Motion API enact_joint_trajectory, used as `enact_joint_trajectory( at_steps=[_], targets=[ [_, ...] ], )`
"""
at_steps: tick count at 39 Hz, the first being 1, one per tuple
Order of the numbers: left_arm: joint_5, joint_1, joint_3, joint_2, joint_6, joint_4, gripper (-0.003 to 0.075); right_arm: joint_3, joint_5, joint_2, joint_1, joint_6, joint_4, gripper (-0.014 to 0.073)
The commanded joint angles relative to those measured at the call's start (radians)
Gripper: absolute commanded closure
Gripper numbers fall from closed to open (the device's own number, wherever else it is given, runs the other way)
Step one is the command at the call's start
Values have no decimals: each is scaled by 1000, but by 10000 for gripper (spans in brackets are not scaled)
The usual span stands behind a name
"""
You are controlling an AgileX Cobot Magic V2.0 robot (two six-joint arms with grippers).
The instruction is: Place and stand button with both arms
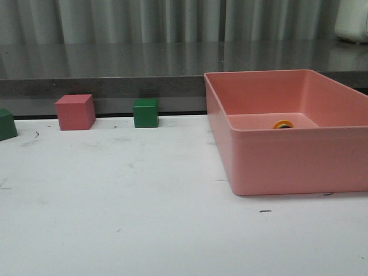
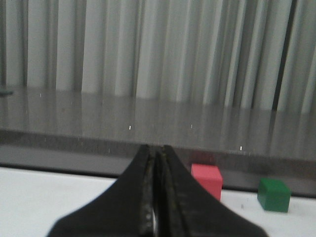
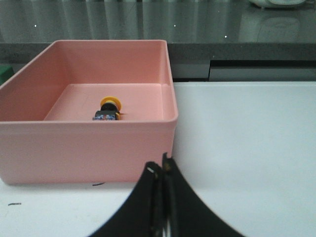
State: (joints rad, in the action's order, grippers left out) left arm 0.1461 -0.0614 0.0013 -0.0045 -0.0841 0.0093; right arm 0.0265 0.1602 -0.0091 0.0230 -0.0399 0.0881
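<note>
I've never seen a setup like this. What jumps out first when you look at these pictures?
The big salmon-pink plastic bin on the right of the white table, with a small yellow-capped push button lying on its side inside. Against the far edge sit a pink cube and a green cube. Each wrist view shows a dark tool, the left tool and the right tool, both pressed shut and empty.

Black, tapered, matte fingers [image 2: 170, 197] with ridged inner edges.

in the front view the pink bin's [image 1: 276, 164] near wall hides all of the button [image 1: 283, 124] but its yellow cap. left of the bin, a green block [image 1: 7, 124] is cut by the frame edge.
</note>
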Motion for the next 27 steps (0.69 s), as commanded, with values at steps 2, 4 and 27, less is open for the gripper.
enact_joint_trajectory(
  at_steps=[2, 4, 27],
  targets=[
    [147, 5, -62, -21, -12, 0, 741, -93, -112, -19, 6, -8, 1, 662],
    [98, 5, -121, -13, -12, 0, 741, -149, -93, -17, 6, -8, 1, 659],
    [-343, 5, -596, 468, -7, 66, 741, -685, 274, 398, 6, -8, 2, 658]
  ],
)
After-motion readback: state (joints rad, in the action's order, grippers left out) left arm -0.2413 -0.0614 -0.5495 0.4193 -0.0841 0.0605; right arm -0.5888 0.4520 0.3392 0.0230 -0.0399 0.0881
